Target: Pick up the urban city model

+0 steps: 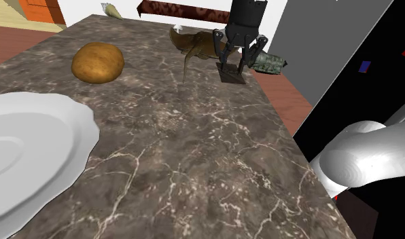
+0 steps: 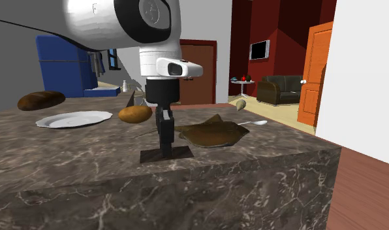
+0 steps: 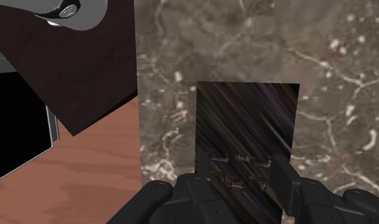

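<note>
The urban city model (image 1: 232, 75) is a thin dark square plate with tiny buildings on it, lying on the marble table (image 1: 194, 156) near its far right edge in the shoulder view. My black gripper (image 1: 234, 65) points straight down over the model. Its fingers stand apart, tips low on either side of the little buildings. From the hand's camera the streaky dark plate (image 3: 245, 121) spreads out ahead of the gripper (image 3: 242, 178), and the buildings sit between the two fingers. In the second exterior view the gripper (image 2: 165, 145) stands on the plate (image 2: 180, 154), which rests flat on the table.
A flat brown ray-shaped thing (image 1: 194, 44) lies just left of the model, and a grey-green object (image 1: 270, 63) just right, at the edge. A round brown lump (image 1: 97, 62) and a white plate (image 1: 31, 153) lie further left. The table edge (image 3: 138, 127) is close beside the model.
</note>
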